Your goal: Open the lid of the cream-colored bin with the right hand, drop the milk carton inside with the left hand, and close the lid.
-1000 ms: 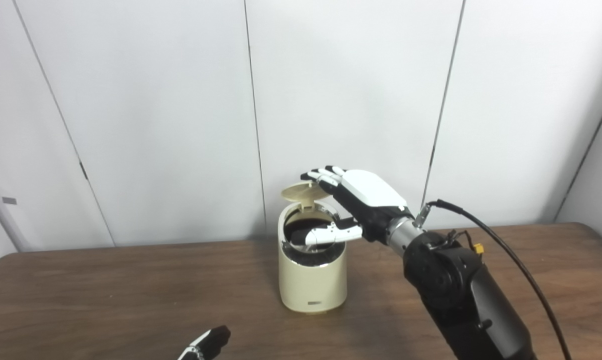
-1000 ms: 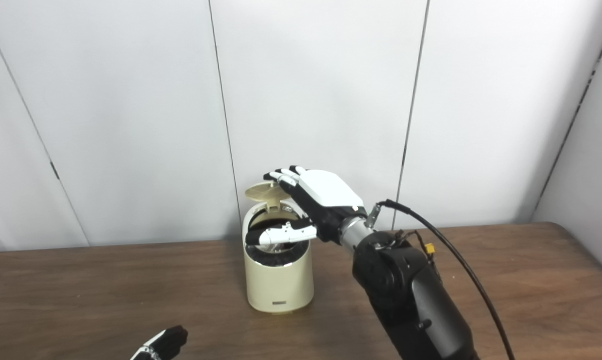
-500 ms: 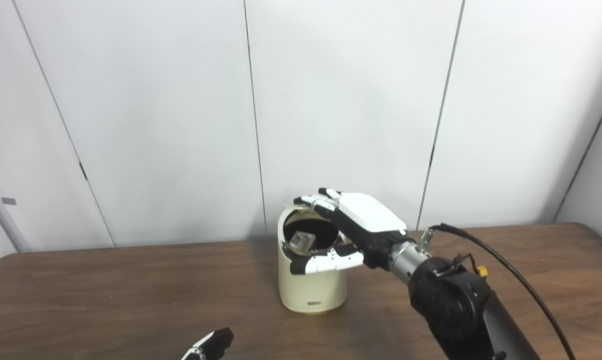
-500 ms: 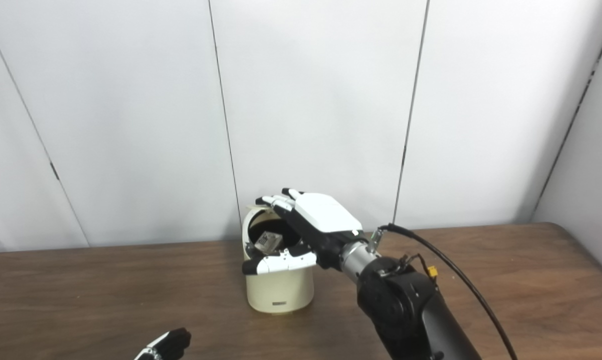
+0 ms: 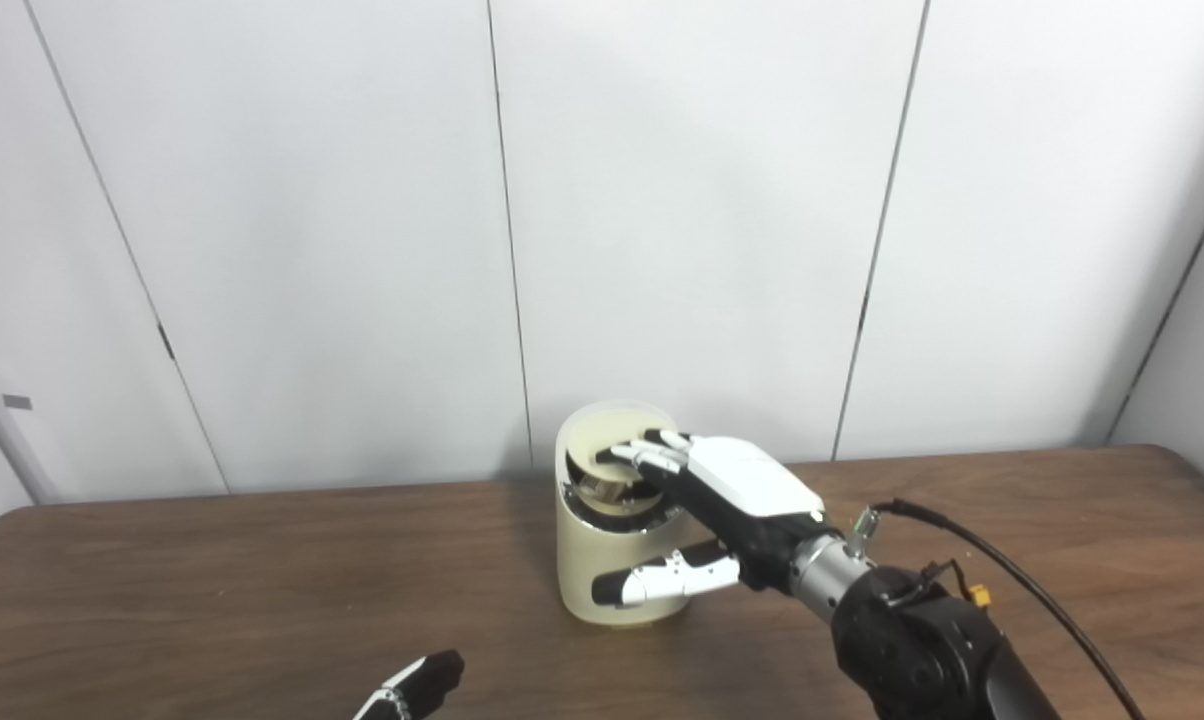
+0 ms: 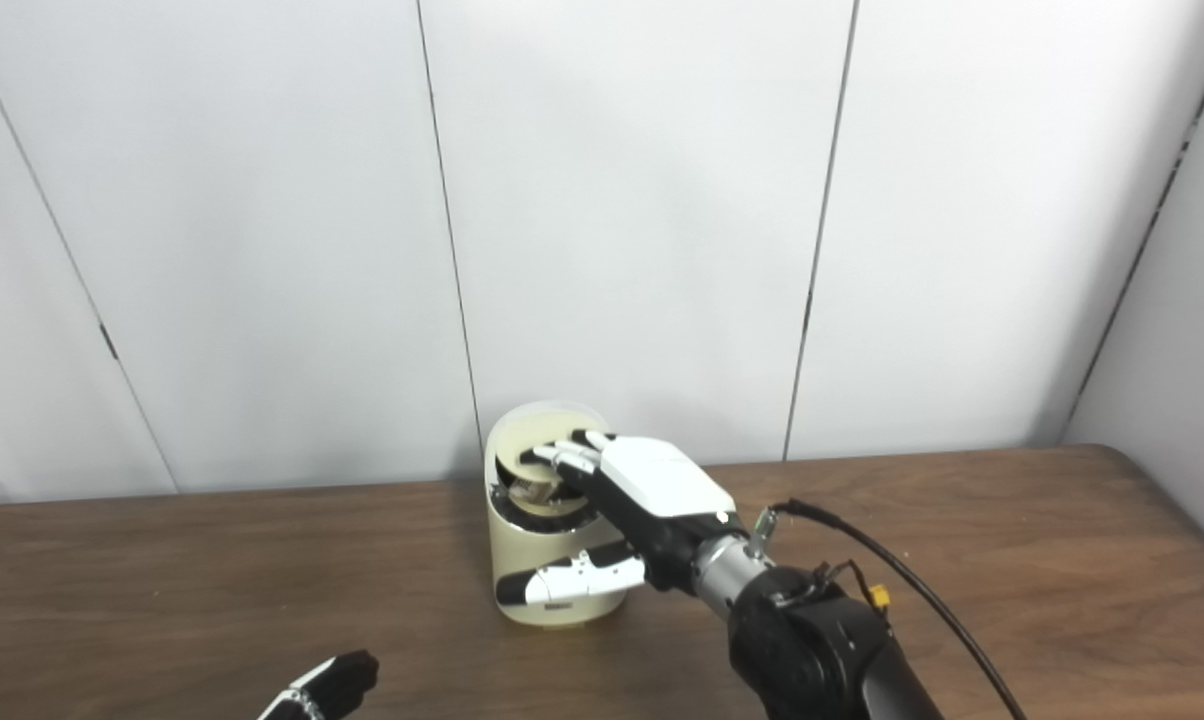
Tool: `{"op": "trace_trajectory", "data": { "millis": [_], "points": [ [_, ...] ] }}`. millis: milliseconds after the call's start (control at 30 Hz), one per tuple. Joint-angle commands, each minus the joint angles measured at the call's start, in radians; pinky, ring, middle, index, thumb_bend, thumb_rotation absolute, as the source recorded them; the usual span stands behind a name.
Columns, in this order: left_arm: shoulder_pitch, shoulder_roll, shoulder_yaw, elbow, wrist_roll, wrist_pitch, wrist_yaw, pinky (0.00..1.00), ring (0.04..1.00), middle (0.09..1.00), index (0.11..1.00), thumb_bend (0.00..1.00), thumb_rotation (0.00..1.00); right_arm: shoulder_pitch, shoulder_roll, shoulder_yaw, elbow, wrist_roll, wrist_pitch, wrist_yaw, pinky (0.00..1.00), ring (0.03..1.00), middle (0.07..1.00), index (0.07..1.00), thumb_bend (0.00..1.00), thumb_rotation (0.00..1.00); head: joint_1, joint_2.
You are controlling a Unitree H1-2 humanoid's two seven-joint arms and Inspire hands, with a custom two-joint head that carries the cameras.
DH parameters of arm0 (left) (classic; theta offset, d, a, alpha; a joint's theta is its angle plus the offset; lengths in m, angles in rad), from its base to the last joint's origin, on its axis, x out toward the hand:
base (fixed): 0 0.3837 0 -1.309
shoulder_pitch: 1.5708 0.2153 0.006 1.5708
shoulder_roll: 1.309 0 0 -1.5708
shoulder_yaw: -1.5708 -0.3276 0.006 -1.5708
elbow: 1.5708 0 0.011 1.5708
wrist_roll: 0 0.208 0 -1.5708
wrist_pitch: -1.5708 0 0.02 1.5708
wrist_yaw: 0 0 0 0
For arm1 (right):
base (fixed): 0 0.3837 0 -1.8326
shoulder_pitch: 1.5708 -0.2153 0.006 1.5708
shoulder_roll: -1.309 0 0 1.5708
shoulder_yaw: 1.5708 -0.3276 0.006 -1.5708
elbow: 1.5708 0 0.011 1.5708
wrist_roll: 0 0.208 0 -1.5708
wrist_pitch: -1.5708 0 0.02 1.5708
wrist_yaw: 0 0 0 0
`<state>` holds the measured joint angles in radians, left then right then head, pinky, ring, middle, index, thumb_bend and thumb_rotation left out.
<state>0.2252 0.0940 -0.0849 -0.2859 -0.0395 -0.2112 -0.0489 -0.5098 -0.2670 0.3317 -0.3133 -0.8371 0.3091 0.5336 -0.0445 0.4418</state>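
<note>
Lid (image 5: 617, 440) lowered, right robot hand (image 5: 722, 490) pressing, seemingly

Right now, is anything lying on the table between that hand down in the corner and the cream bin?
No. In both eye views, only bare wooden table separates the left hand from the cream bin.

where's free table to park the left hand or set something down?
Bare wood left of the cream-colored cylindrical bin out to the table edge, and far right beyond the black cable. Crowded at the bin: right hand presses its lid. Left hand sits bottom-left.
</note>
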Motion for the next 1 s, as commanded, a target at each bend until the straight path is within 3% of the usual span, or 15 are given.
{"op": "trace_trajectory", "data": {
  "millis": [0, 300, 500, 600, 767, 967],
  "points": [
    [0.048, -0.02, 0.001, -0.051, -0.005, -0.003, 0.003, 0.89, 0.862, 0.84, 0.843, 0.54, 0.96, -0.011, -0.013, -0.012, -0.035, -0.002, -0.003, -0.004, 1.0, 0.988, 0.921, 0.901, 0.85, 0.88, 0.002, 0.011],
    [0.094, -0.02, -0.007, -0.132, -0.002, 0.052, 0.003, 0.9, 0.862, 0.84, 0.841, 0.57, 0.94, 0.025, -0.018, -0.005, 0.013, -0.01, -0.032, -0.041, 0.95, 0.97, 0.913, 0.885, 0.83, 0.85, 0.014, 0.048],
    [0.096, -0.022, -0.017, -0.14, 0.005, 0.06, 0.004, 0.87, 0.852, 0.834, 0.838, 0.58, 0.94, 0.039, -0.039, 0.035, 0.072, -0.141, -0.124, -0.168, 0.9, 0.938, 0.89, 0.849, 0.8, 0.78, 0.018, 0.051],
    [0.095, -0.023, -0.022, -0.147, 0.007, 0.067, 0.005, 0.85, 0.844, 0.83, 0.836, 0.57, 0.94, 0.04, -0.052, 0.065, 0.097, -0.225, -0.156, -0.214, 0.93, 0.967, 0.917, 0.855, 0.78, 0.75, 0.019, 0.052],
    [0.095, -0.021, -0.025, -0.148, 0.009, 0.069, 0.007, 0.84, 0.843, 0.829, 0.836, 0.57, 0.95, 0.042, -0.048, 0.062, 0.104, -0.247, -0.172, -0.226, 0.94, 0.975, 0.926, 0.855, 0.77, 0.74, 0.019, 0.052],
    [0.102, -0.027, -0.047, -0.185, 0.015, 0.098, 0.008, 0.82, 0.833, 0.817, 0.827, 0.55, 0.95, 0.047, -0.061, 0.09, 0.124, -0.354, -0.216, -0.277, 1.0, 1.0, 0.963, 0.878, 0.72, 0.76, 0.03, 0.063]
  ]
}}
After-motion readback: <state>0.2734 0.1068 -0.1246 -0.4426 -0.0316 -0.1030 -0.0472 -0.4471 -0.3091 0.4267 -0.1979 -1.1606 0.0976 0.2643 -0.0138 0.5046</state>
